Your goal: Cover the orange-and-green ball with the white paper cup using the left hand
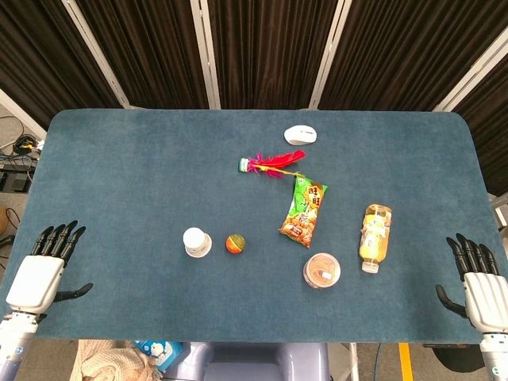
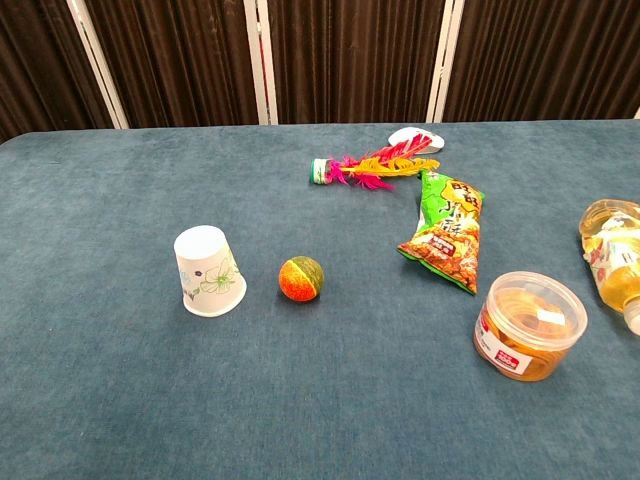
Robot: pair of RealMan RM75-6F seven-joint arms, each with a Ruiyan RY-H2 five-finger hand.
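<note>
Both hands, left [image 1: 36,279] and right [image 1: 482,290], hovered over the bench's [image 1: 119,175] near corners, fingers released and spread, holding nothing. Farther in, the white paper cup [image 2: 209,271] stood upside down just beside the orange-and-green ball [image 2: 301,278], apart.

Counter [image 1: 119,175] tally: one white paper cup [image 2: 209,271], one orange-and-green ball [image 2: 301,278], one feather shuttlecock [image 2: 372,166], one snack bag [image 2: 445,229], one lidded plastic tub [image 2: 529,325], one drink bottle [image 1: 375,236], one white computer mouse [image 1: 301,134].
</note>
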